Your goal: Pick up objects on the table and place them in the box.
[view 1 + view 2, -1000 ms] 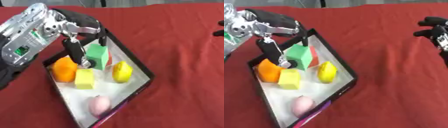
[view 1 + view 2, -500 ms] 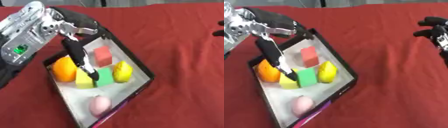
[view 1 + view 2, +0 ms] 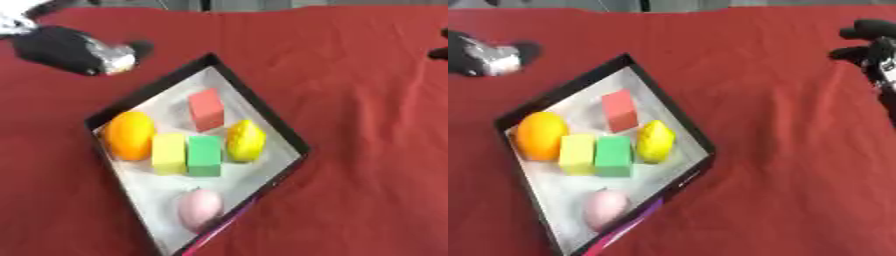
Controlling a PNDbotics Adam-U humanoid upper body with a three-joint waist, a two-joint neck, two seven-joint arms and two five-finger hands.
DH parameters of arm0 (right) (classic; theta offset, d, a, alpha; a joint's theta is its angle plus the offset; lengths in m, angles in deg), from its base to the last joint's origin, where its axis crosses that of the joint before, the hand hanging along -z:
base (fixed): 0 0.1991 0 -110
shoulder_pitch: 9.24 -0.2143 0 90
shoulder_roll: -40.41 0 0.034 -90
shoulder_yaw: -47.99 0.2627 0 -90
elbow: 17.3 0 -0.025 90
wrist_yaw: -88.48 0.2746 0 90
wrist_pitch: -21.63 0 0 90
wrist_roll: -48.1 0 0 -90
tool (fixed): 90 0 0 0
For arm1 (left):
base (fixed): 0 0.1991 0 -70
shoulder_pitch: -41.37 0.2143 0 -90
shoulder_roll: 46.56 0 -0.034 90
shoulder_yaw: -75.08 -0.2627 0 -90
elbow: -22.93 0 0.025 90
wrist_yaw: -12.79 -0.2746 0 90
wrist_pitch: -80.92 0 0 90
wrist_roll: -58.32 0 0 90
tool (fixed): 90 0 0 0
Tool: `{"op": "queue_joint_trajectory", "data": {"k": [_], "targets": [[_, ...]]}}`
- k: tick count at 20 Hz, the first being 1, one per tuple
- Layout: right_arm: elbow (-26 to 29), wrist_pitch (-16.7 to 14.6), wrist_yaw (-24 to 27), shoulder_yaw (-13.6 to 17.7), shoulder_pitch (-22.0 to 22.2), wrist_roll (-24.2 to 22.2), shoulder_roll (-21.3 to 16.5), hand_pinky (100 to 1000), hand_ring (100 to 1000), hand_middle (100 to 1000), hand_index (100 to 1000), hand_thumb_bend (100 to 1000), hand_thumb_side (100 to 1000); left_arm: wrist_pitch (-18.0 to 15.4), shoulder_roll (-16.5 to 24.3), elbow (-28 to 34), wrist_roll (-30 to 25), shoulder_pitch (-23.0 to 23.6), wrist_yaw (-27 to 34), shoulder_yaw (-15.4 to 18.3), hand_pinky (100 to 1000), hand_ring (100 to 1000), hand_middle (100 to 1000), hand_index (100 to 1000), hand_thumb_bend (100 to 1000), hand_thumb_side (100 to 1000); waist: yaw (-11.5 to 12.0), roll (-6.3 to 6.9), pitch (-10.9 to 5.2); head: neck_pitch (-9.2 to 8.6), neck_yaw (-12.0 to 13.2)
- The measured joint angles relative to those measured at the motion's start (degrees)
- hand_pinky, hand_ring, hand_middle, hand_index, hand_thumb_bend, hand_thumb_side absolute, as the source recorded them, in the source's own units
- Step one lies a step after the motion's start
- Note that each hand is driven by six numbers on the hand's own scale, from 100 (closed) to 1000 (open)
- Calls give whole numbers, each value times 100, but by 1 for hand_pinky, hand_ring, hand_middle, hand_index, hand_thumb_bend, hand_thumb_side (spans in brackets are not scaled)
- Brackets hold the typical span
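At the upper left of the frame the left hand [image 3: 74,49] hangs above the red cloth [image 3: 367,125], just outside the box's far corner and clear of it. It is blurred; it seems to hold nothing, but I cannot tell whether its fingers are curled or straight.

Below and right of it sits the box [image 3: 262,120], a black-walled tray with a white floor, lying askew across the left half of the frame. Six things lie inside: an orange [image 3: 129,135] against the left wall, a yellow block [image 3: 169,153] beside it, a green block [image 3: 205,155] touching the yellow one, a red block [image 3: 207,108] further back, a lemon [image 3: 246,140] by the right wall, and a pink egg-shaped piece [image 3: 200,208] near the lower corner.

At the upper right edge the right hand [image 3: 871,42] shows, fingers bent, apparently empty, well apart from the box.

No loose object shows on the cloth, so the placing step looks finished. The next move calls for finding anything left out of view; otherwise the task seems done.
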Motion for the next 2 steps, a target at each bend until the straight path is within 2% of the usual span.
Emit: {"op": "queue_joint_trajectory", "data": {"k": [2], "targets": [[0,-68,1,3,-12,47,1,944,748,800,839,100,524,-235,-211,136,1342,423,766,403,774,834,793,847,244,671,18,-52,5,-3,9]]}}
